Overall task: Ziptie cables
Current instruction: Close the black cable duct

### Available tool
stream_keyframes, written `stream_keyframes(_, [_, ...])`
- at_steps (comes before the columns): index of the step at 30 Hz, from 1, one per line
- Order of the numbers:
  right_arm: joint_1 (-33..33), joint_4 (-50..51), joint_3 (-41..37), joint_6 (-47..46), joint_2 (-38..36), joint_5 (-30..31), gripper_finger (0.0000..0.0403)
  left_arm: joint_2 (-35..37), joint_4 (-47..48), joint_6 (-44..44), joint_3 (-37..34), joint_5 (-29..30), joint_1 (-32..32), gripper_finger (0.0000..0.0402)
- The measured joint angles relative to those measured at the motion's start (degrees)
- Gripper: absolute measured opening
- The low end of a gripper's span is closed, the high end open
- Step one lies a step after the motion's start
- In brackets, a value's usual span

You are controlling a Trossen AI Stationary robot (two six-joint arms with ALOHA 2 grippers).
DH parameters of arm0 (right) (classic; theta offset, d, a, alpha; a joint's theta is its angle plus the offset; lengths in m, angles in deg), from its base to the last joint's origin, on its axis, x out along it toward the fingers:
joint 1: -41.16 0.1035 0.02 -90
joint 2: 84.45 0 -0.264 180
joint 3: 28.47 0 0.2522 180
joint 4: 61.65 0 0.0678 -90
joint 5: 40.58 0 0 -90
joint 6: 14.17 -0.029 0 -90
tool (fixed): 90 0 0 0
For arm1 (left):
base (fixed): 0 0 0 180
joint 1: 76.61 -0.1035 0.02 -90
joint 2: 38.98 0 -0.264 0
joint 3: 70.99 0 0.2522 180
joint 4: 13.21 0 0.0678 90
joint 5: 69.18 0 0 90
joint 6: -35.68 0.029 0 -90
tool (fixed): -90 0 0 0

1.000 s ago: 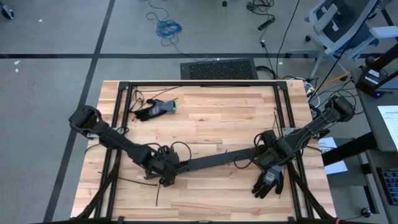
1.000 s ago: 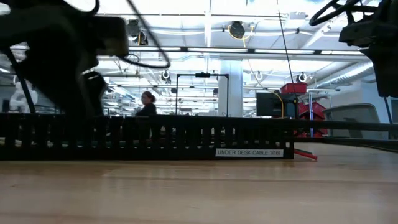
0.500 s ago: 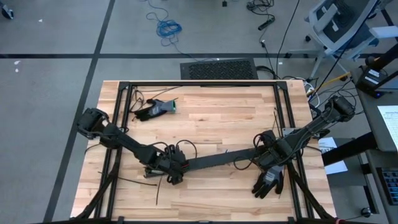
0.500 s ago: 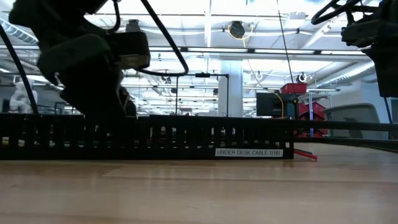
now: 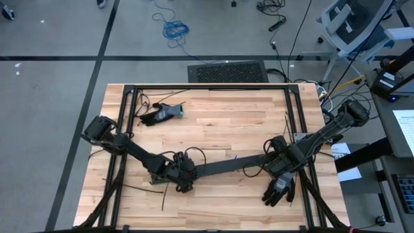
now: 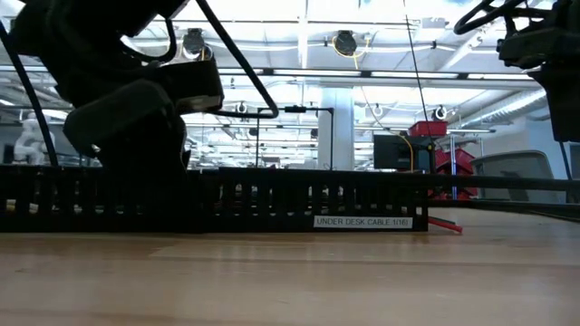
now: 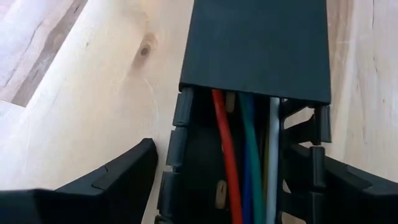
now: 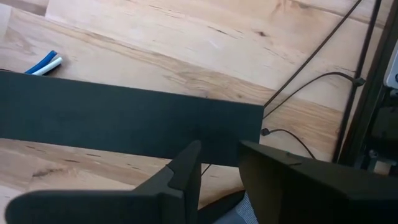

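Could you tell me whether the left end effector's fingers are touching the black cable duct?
Apart. The left wrist view shows bare wood between the finger and the black cable duct, with the left end effector straddling it open.

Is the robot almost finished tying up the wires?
Not yet. The wires already lie inside the black cable duct. Right now the left end effector is open around the duct's end, and the right end effector sits at the duct's other end. No ziptie shows around the wires, so tying is left.
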Motion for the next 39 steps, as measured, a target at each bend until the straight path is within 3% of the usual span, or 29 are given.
stream_keyframes(11, [0.0, -1.7, 0.0, -0.1, 0.0, 0.0, 0.0096, -0.1, -0.8, 0.0, 0.0, 1.2, -0.1, 0.0275])
stream_keyframes(25, [0.0, -2.6, 0.0, 0.4, 0.0, 0.2, 0.0096, -0.1, -0.6, 0.5, 0.0, 1.2, -0.1, 0.0270])
stream_keyframes(35, [0.0, -2.6, 0.0, 0.4, 0.0, 0.3, 0.0096, -0.1, -0.6, 0.1, 0.0, 1.2, 0.0, 0.0243])
stream_keyframes(39, [0.0, -1.0, 0.0, 0.4, 0.0, 4.0, 0.0096, -0.2, -0.5, 0.3, -0.1, 0.9, 0.0, 0.0254])
